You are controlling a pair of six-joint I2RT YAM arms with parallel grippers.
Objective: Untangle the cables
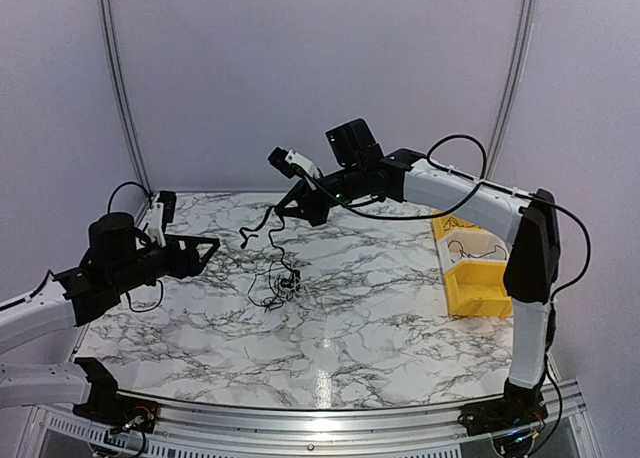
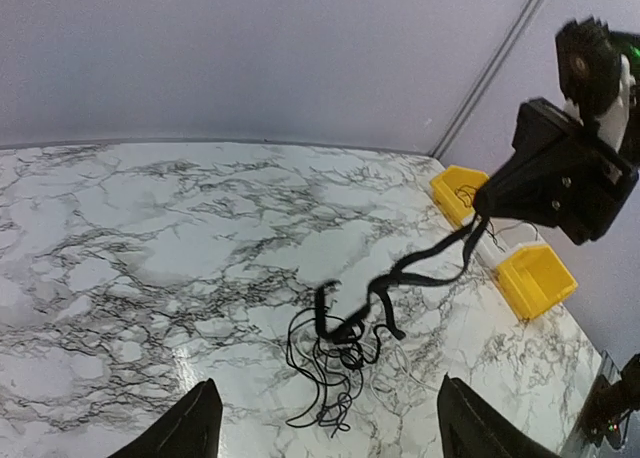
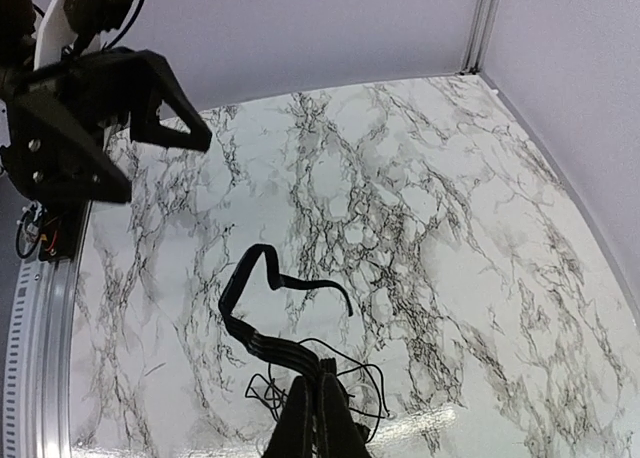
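Note:
The cables (image 1: 280,283) lie as a small loose tangle of thin black wires with a pale loop on the marble table (image 1: 380,328). My right gripper (image 1: 288,208) is shut on a flat black ribbon-like cable (image 1: 262,233) and holds it up. The ribbon hangs down into the tangle. In the right wrist view the shut gripper (image 3: 320,403) pinches the ribbon (image 3: 240,278) above the wires (image 3: 270,393). My left gripper (image 1: 210,253) is open and empty, left of the tangle. In the left wrist view its gripper (image 2: 330,428) faces the tangle (image 2: 340,363) and the right gripper (image 2: 482,210).
A yellow bin (image 1: 478,268) stands at the table's right edge, with some thin wire in it. It shows as two yellow compartments in the left wrist view (image 2: 535,278). The left gripper (image 3: 165,168) hovers at the far left in the right wrist view. Pale walls enclose the table.

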